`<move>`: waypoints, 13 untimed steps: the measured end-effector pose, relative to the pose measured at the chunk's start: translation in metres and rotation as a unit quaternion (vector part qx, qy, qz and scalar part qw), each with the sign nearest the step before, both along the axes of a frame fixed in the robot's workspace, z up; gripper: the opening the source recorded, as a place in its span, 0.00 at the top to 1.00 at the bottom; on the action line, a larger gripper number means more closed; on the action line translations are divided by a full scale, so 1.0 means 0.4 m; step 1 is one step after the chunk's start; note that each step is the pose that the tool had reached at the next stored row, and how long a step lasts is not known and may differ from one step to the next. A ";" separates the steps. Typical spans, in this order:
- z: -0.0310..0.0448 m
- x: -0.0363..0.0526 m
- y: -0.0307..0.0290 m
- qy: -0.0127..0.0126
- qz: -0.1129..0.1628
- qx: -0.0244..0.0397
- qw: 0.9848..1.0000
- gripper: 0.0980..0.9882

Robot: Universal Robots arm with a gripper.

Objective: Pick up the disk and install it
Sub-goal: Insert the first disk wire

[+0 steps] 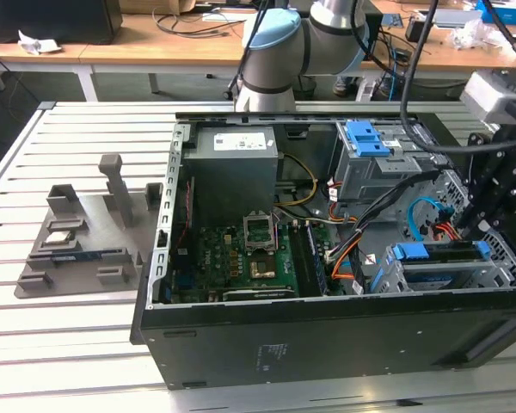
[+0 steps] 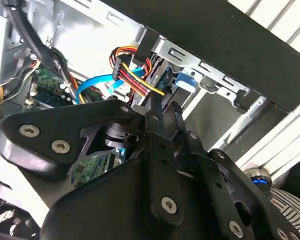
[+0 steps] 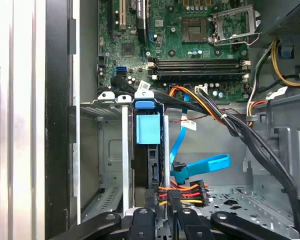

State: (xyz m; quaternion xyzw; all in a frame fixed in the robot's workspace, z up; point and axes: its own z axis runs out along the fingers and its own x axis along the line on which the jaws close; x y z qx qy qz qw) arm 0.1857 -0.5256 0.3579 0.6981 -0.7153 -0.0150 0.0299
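Blue-framed disk (image 3: 149, 150) seated in drive cage (image 3: 110, 150), gripper (image 3: 160, 212) close by

We see a pale slatted aluminium surface (image 1: 77, 344) with long grooves running across it. Behind it, along the far side in the exterior view, stands a light wooden workbench (image 1: 155, 47) on white legs, strewn with loose dark cables (image 1: 185, 21) and crumpled white paper (image 1: 36, 41). Beneath the bench lies dark grey floor (image 1: 34, 86). The light is even.
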 end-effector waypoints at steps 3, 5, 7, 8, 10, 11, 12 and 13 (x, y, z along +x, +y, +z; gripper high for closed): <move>0.038 0.000 0.008 0.000 0.000 0.000 1.000 0.93; 0.063 0.000 0.014 0.000 0.000 -0.001 1.000 0.99; 0.084 0.000 0.019 0.000 0.000 -0.002 1.000 0.99; 0.100 0.000 0.023 0.000 0.000 -0.003 1.000 0.99; 0.117 0.000 0.026 0.000 0.000 -0.004 1.000 0.99; 0.123 0.000 0.026 0.000 0.000 -0.004 1.000 0.99; 0.125 0.000 0.026 0.000 0.000 -0.004 1.000 0.99; 0.125 0.000 0.026 0.000 0.000 -0.003 1.000 0.99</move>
